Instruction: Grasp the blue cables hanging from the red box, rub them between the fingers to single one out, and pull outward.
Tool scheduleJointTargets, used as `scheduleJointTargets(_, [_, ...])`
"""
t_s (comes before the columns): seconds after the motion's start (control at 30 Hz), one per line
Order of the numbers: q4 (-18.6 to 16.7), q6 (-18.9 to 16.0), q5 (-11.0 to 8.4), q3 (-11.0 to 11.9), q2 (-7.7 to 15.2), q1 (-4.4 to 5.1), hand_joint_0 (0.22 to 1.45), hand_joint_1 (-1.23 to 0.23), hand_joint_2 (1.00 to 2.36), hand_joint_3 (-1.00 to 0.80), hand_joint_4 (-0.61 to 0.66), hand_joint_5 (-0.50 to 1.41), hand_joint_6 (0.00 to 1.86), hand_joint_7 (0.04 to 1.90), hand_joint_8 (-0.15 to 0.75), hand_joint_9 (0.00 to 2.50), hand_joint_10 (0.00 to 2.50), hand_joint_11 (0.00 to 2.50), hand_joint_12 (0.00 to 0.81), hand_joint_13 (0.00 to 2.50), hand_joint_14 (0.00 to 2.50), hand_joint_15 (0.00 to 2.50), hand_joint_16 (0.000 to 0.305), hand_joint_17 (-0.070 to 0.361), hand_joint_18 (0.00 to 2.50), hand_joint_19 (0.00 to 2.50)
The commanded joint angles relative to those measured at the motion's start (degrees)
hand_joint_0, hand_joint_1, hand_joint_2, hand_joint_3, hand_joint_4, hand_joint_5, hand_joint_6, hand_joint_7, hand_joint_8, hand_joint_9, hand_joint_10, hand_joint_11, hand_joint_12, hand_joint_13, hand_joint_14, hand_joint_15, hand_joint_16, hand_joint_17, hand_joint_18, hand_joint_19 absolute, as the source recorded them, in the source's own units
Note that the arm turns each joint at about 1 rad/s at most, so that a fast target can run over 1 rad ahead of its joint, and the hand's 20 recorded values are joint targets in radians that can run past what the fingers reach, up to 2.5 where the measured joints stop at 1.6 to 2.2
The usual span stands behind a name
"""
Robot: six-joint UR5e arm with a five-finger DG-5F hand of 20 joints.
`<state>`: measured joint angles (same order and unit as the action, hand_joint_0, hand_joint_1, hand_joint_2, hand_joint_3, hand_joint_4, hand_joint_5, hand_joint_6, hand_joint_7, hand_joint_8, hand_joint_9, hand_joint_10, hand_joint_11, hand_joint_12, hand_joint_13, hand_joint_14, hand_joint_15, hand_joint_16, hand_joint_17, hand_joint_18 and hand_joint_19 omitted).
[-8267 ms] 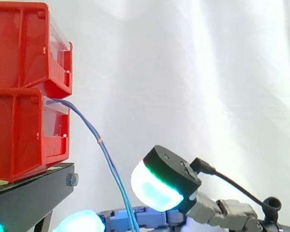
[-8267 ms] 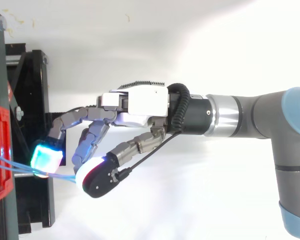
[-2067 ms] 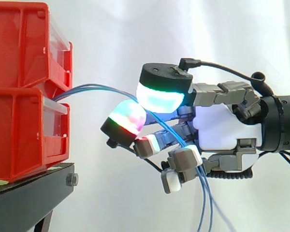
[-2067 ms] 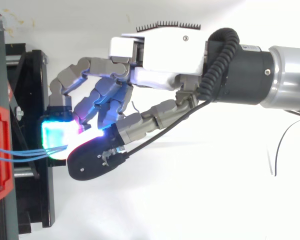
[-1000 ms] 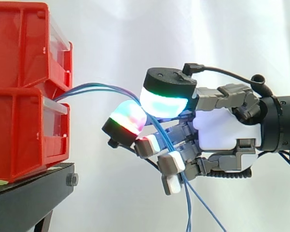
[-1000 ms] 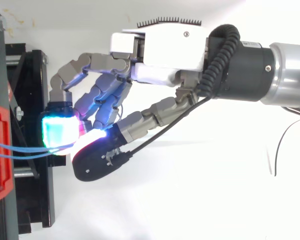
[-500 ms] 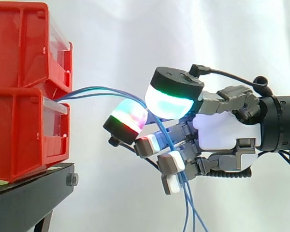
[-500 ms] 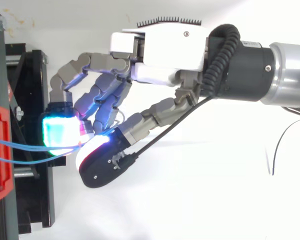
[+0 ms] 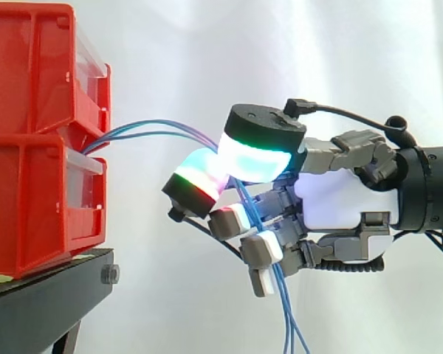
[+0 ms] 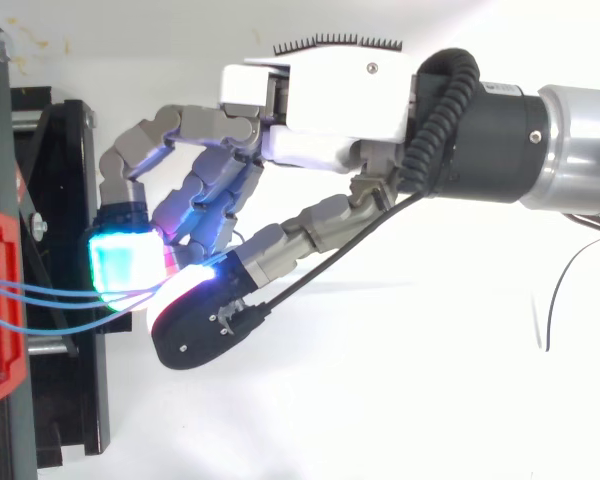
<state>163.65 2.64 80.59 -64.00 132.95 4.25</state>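
Arching out of the front of the lower red bin (image 9: 29, 206), the blue cables (image 9: 283, 310) run right into the hand (image 9: 340, 199). They are pinched between two glowing pads (image 9: 255, 158) (one cyan-green, one striped green and red), then hang down past its curled fingers. The bin rests on a black stand (image 9: 52, 295) before a white curtain (image 9: 340, 74).

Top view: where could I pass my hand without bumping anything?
Free: the white surface between the hand and the view's bottom edge, right of the black stand. Crowded: the gap between red box and hand, crossed by blue cables.
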Motion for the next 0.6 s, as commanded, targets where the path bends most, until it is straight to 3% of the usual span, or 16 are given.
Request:
scheduleJointTargets(0.0, [0.0, 0.0, -0.08, 0.0, 0.0, 0.06, 0.6, -0.72, 1.01, -0.31, 0.03, -0.17, 0.84, 1.14, 0.269, 0.93, 0.01, 1.12, 0.427, 1.06, 0.02, 0.76, 0.048, 0.109, 0.86, 0.84])
scheduleJointTargets(0.57, [0.0, 0.0, 0.01, -0.1, -0.1, 0.06, 0.58, -0.71, 1.0, -0.42, 0.07, -0.16, 0.83, 1.12, 0.268, 0.94, 0.01, 1.15, 0.424, 1.05, 0.02, 0.79, 0.049, 0.11, 0.85, 0.85])
